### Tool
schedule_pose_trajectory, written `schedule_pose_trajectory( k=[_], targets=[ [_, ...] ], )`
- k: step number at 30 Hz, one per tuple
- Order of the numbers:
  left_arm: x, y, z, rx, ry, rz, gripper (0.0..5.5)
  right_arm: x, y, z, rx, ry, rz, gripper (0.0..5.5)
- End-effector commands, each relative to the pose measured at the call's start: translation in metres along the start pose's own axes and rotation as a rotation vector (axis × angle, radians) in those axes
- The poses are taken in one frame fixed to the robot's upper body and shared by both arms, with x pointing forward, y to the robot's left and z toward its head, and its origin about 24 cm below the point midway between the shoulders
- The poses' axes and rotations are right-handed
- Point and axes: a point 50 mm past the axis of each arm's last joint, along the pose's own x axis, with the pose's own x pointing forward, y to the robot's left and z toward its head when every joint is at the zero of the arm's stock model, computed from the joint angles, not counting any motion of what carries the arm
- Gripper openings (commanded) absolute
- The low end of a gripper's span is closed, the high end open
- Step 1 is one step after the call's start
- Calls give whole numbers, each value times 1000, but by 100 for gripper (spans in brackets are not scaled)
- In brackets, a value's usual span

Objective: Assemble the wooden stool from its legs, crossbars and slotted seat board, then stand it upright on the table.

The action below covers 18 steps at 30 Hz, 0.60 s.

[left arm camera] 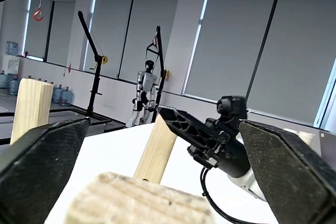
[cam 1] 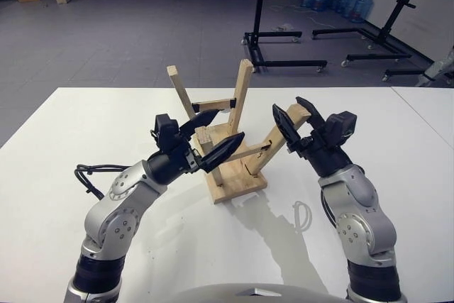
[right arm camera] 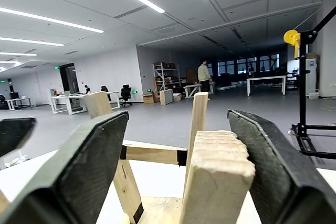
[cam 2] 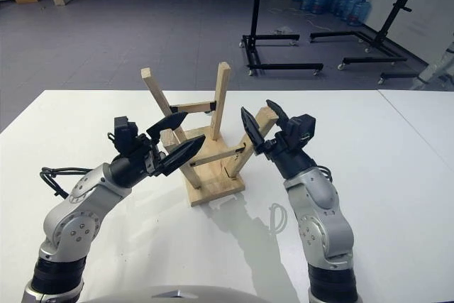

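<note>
Currently the pale wooden stool is resting upside down mid-table, its slotted seat board lying flat on the white table and its legs pointing up, likely so the joints are reachable from above. The left gripper is straddling the near-left leg and the right gripper the tilted right leg, both jaws apart, seemingly readying to seat them
</note>
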Motion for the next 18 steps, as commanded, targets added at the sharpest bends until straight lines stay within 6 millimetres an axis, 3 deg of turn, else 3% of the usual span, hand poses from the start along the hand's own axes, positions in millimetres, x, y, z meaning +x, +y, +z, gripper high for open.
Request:
schedule_pose_trajectory(
  k=[1, 10, 18],
  targets=[
    [11, 3, -1, 34, 23, -19, 514, 1, 3, -2, -31, 19, 39, 348],
    [16, 2, -15, 31, 85, -38, 514, 15, 22, -7, -159, 47, 151, 348],
    [22, 8, -16, 46, 105, -45, 514, 18, 38, -18, -59, 163, 419, 348]
  ],
)
